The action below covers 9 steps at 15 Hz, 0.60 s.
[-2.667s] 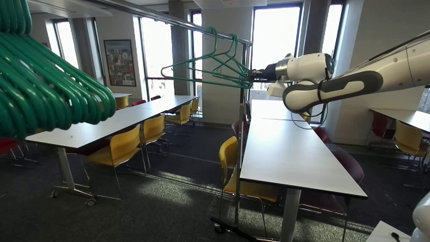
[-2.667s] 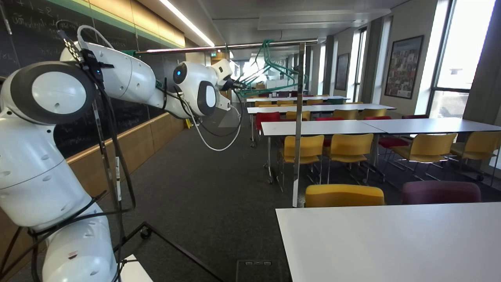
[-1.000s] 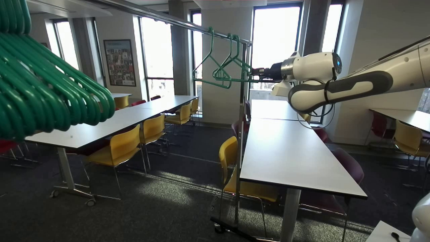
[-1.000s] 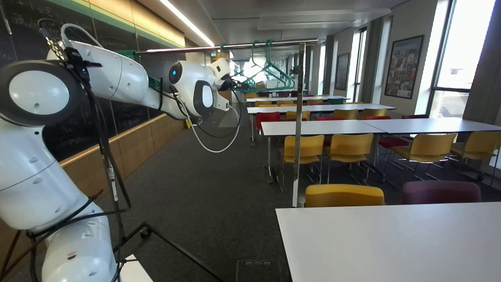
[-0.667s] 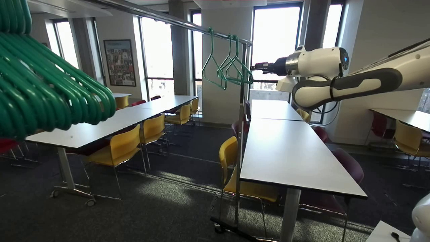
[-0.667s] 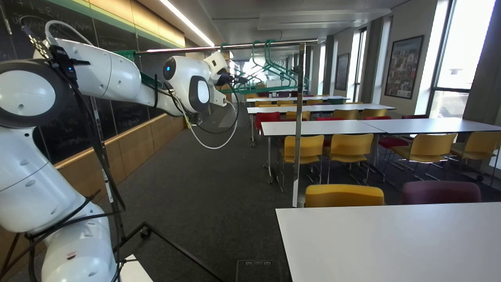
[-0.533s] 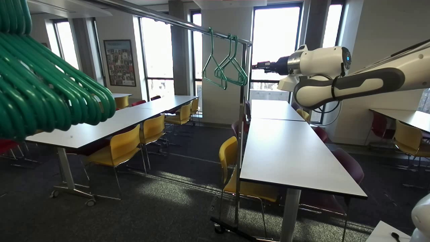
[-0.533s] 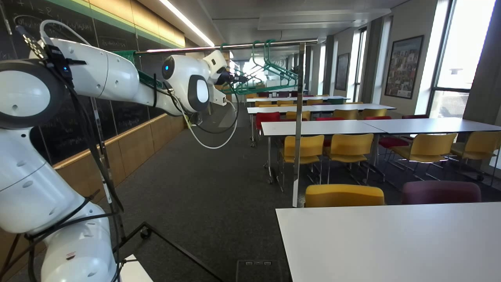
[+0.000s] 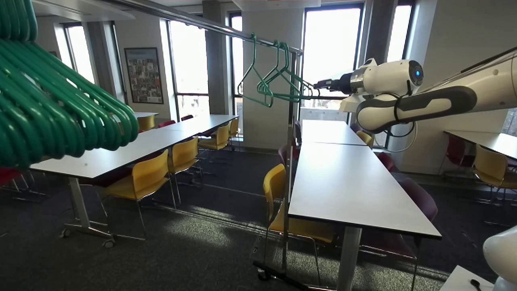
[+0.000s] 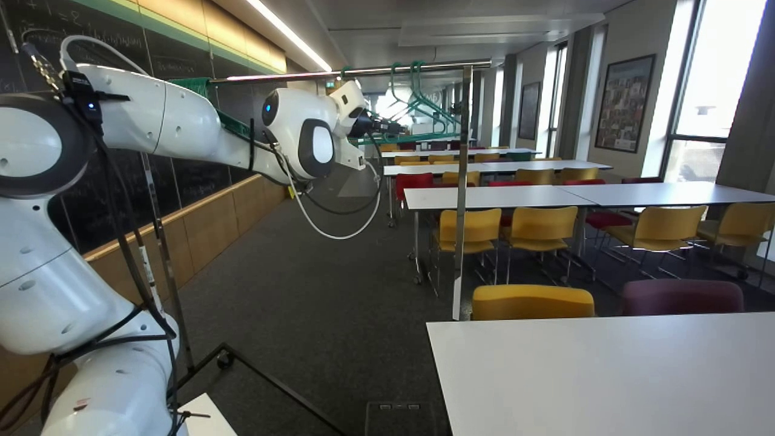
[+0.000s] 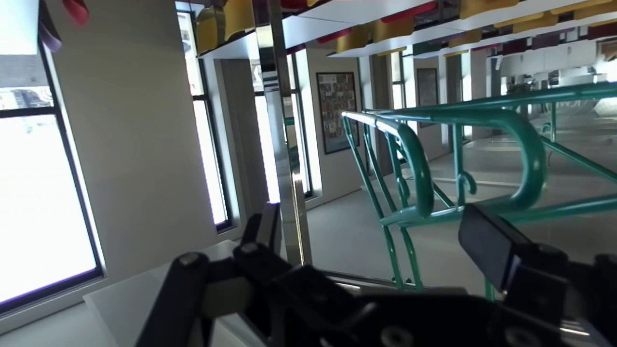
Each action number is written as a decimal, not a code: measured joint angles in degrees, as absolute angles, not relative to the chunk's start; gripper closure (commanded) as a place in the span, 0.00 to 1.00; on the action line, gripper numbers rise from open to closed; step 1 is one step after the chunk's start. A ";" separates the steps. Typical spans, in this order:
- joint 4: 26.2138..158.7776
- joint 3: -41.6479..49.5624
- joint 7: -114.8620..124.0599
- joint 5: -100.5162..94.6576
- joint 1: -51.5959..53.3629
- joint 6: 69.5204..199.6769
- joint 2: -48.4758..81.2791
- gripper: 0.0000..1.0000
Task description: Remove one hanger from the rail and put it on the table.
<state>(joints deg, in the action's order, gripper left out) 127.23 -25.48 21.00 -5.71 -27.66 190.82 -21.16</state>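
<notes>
arm: glossy white, rounded shells, dotted with small round recesses
elbow: white disc inside a thick dark grey ring
side panel: dark grey, around a pale insert
wrist: white, with blue light and silver collar
cables: several black, one white
strap: thin, black
marking: reddish, too small to read
hand: black, angular linkages, round screw heads, flat-faced fingertips

You're in a classroom, by the look of it: a blackboard bears white writing, and yellow and red chairs stand in rows.
</notes>
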 measured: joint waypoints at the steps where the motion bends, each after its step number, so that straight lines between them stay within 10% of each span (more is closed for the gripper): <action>1: 127.23 -27.41 21.06 -5.71 -30.06 190.82 -21.14 0.00; 9: 124.28 -46.81 22.37 -5.60 -52.49 191.15 -21.51 0.00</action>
<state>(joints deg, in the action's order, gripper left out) 124.28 -46.81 22.37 -5.60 -52.49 191.15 -21.51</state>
